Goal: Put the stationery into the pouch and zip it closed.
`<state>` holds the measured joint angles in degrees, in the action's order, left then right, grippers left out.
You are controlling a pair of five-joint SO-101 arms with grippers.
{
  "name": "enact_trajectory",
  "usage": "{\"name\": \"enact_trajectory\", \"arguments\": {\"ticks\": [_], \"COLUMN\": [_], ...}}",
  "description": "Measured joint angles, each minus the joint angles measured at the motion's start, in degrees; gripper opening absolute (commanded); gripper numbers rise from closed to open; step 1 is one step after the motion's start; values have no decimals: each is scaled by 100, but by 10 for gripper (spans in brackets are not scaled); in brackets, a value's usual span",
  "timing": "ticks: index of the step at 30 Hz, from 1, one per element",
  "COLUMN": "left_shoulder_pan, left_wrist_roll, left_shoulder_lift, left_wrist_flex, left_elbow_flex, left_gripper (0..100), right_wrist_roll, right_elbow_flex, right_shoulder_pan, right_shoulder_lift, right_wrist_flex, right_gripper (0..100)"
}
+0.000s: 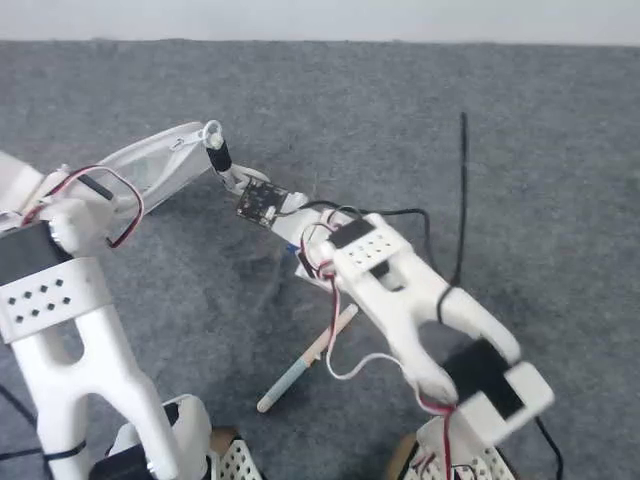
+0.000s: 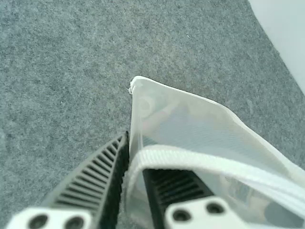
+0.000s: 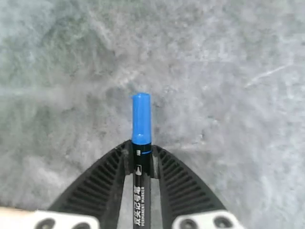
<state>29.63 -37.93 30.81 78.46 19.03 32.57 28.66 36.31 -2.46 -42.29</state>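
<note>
- Here, the left gripper [image 2: 129,143] is pinched tight on the pouch [image 2: 190,124]. Its two black ribbed fingers [image 2: 95,171] press from either side on the white woven zip band along the pouch's edge.
- Out from those fingertips the pouch stretches away. It is translucent white mesh with a soft rounded corner at its far end. Faint shapes show through the mesh, too hazy to identify.
- The right gripper [image 3: 141,155] is clamped on a marker [image 3: 141,119]. The black barrel, printed with white lettering, sits between the fingers. A bright blue cap sticks out just past the fingertips, pointing towards the carpet [image 1: 500,120] below.
- Seen from the high view, the right gripper and its marker sit off to one side of the left gripper and pouch. The marker is apart from the pouch, not touching it.
- Behind the right gripper, back towards that arm's base, a pen [image 1: 300,365] lies flat on the carpet. It is slim, with a pale cream barrel and a light blue-green section at one end. Its cream end reaches right up beside the right arm.
- The carpet under both grippers is grey and finely textured.
- Beyond the right arm, on the side away from the pouch, a thin black cable [image 1: 462,200] runs across the carpet.
</note>
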Motion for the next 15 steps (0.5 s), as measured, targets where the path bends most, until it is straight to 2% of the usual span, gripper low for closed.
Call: {"name": "enact_trajectory", "arguments": {"ticks": [8, 15], "left_shoulder_pan": [0, 0], "left_wrist_roll": [0, 0], "left_shoulder_lift": [0, 0], "left_wrist_flex": [0, 0], "left_elbow_flex": [0, 0], "left_gripper": [12, 12], "right_wrist_roll": [-9, -571], "right_elbow_flex": [536, 1160], "right_shoulder_pan": [-9, -167], "right_shoulder_lift": [1257, 2215], "right_wrist_flex": [0, 615], "right_gripper": [6, 6]}}
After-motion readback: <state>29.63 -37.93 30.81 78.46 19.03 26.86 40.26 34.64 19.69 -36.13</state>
